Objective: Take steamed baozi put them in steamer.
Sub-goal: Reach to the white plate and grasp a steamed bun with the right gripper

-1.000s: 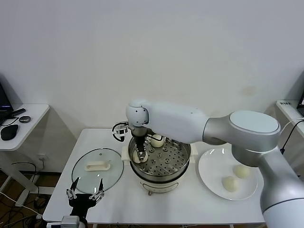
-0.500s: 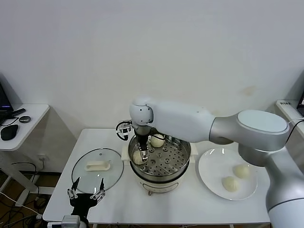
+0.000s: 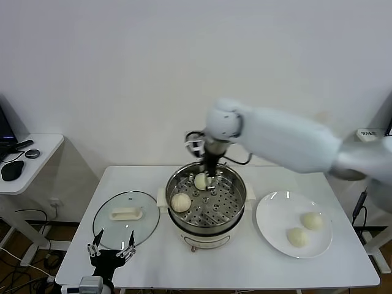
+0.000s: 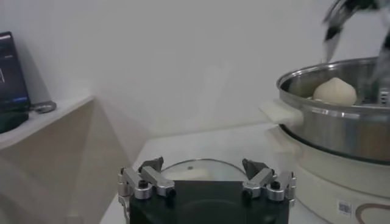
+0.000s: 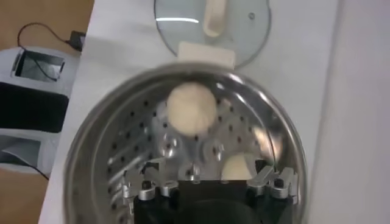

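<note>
At the lower left of the head view the left gripper (image 3: 110,249) hangs parked with its jaws spread and empty, just below the glass lid (image 3: 125,218) on the white worktop (image 3: 233,263). In the centre stands the steamer (image 3: 207,203), holding two baozi: one (image 3: 180,202) at its left side, another (image 3: 201,181) toward the back. The right gripper (image 3: 210,177) hovers over that rear bun, jaws released and holding nothing. At the right, a white plate (image 3: 272,214) carries two more buns (image 3: 305,228).
</note>
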